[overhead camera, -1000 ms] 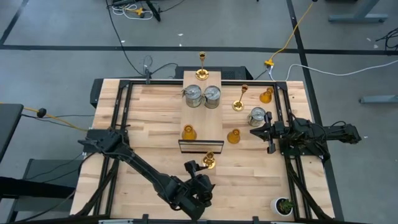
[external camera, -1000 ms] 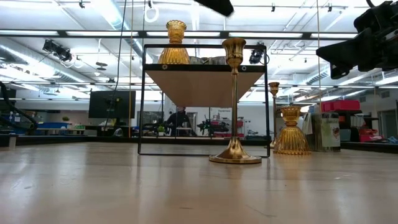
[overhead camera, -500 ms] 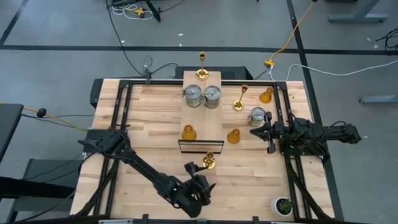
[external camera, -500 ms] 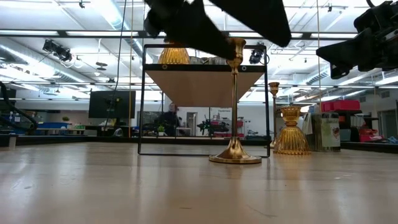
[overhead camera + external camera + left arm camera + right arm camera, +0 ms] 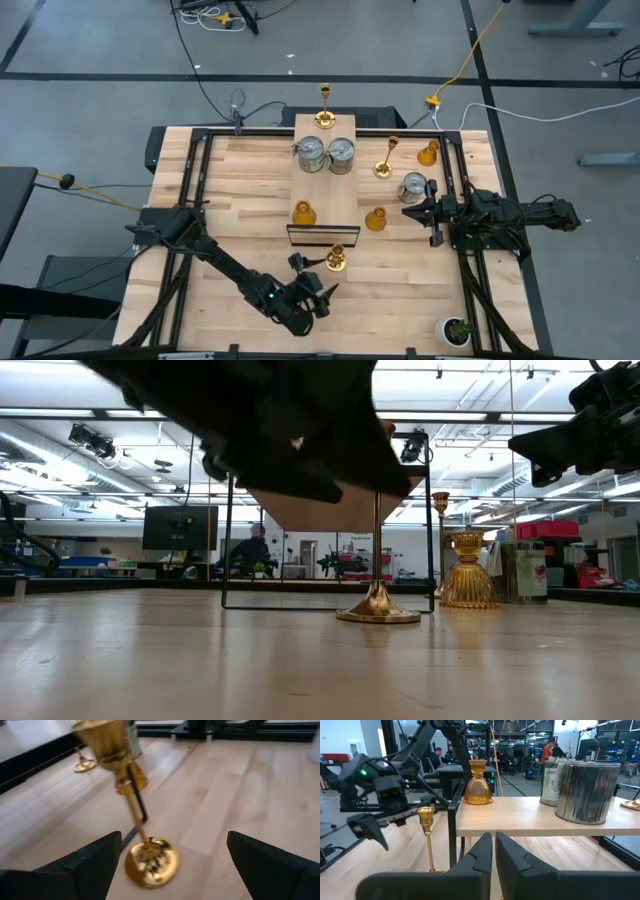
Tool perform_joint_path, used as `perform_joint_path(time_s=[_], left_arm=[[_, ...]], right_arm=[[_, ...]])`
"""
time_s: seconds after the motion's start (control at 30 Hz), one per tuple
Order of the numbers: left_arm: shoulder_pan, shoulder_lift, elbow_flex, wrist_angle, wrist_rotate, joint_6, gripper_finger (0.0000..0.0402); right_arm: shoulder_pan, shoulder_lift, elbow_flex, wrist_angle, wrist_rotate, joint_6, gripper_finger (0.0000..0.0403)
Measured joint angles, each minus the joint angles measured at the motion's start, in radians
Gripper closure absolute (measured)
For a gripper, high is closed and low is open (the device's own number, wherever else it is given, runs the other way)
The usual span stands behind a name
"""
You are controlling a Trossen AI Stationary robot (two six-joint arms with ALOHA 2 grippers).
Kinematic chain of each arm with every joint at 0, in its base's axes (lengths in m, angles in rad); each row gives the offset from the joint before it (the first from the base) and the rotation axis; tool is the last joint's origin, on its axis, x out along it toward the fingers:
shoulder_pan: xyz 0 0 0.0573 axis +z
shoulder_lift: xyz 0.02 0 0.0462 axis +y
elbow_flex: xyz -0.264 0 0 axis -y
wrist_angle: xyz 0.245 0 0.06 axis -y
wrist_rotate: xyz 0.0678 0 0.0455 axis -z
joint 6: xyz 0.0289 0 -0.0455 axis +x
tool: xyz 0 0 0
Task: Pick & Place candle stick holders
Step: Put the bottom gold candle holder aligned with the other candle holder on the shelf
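A slender gold candlestick [image 5: 335,258] stands upright on its round base [image 5: 150,865], on the table just in front of the raised wooden shelf [image 5: 325,190]. My left gripper [image 5: 174,840] hangs open close to it on the near side. Its fingers stand to either side of the base and touch nothing. On the shelf are two silver cans [image 5: 327,153], an amber holder [image 5: 303,212] and another gold candlestick [image 5: 325,105]. To the shelf's right, a gold candlestick [image 5: 385,160], two amber holders [image 5: 376,218] and a silver can [image 5: 413,186] stand on the table. My right gripper [image 5: 493,855] waits shut at the right.
The shelf's black metal frame [image 5: 228,530] stands right behind the near candlestick. A small potted plant [image 5: 457,330] sits at the near right corner. Black rails [image 5: 195,190] run along the table's sides. Bare wood lies left of the shelf.
My left gripper has come down toward the table, closing on the near gold candlestick. It has tipped nearer to level and stayed open. In the low view it has sunk from the top edge to in front of the shelf. The candlestick has kept its place.
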Motion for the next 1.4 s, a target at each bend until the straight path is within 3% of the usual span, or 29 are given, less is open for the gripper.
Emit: perform_joint_path(time_s=[0.43, 0.73, 1.4], left_arm=[[0.119, 0.001, -0.051, 0.095, 0.012, -0.004, 0.0033], [0.172, 0.001, -0.05, 0.138, 0.16, -0.006, 0.0037], [0.159, 0.002, -0.05, 0.138, 0.115, -0.006, 0.0147]], right_arm=[[0.0, 0.0, 0.0, 0.0, 0.002, 0.0, 0.0376], [0.0, 0.0, 0.0, 0.0, -0.003, 0.0, 0.0376], [0.0, 0.0, 0.0, 0.0, -0.001, 0.0, 0.0376]])
